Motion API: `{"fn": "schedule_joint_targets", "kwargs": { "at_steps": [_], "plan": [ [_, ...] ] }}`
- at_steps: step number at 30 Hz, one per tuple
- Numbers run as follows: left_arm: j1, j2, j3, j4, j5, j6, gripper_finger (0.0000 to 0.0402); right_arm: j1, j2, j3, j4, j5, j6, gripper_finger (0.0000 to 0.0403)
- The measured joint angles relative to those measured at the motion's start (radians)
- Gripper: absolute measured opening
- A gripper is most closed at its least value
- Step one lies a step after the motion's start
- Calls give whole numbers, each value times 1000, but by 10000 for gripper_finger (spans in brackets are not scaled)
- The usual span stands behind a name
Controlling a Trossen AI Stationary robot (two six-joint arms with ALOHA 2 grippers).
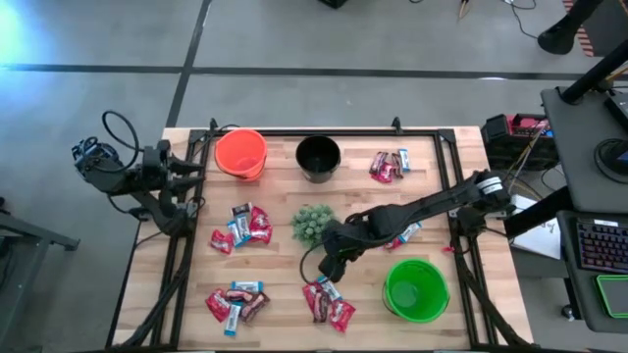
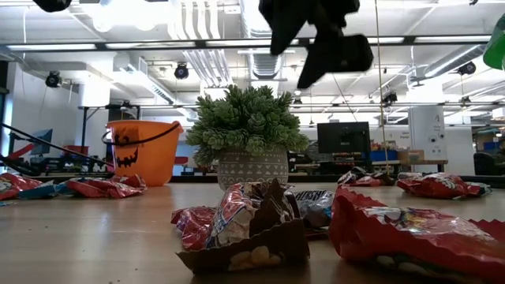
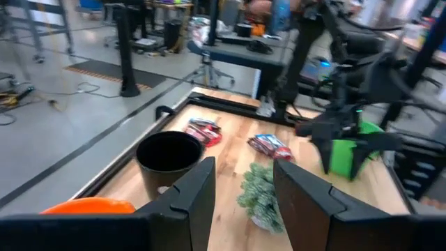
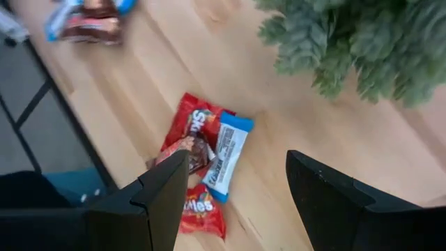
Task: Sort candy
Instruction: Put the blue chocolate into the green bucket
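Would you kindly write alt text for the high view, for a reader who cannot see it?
The right gripper, jaws open, hovers above a candy pile near the table's front edge, beside the green bucket. The orange bucket, the black bucket and a plant stand behind; the left gripper waits at the left edge.

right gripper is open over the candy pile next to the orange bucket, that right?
Not quite: the right gripper is open over the candy pile next to the green bucket, not the orange bucket. The high view shows it.
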State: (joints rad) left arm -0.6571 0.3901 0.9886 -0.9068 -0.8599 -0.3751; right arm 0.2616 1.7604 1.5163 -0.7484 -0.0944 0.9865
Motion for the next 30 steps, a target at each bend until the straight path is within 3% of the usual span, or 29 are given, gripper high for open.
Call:
{"fn": "schedule_joint_targets", "kwargs": {
  "at_steps": [6, 17, 30],
  "plan": [
    [0, 0, 0, 1, 84, 24, 128, 7, 59, 0, -2, -3, 103, 231],
    [0, 0, 0, 1, 125, 57, 128, 62, 103, 0, 12, -3, 318, 231],
    [0, 1, 74, 1, 186, 103, 128, 108, 130, 0, 95, 27, 374, 231]
  ]
}}
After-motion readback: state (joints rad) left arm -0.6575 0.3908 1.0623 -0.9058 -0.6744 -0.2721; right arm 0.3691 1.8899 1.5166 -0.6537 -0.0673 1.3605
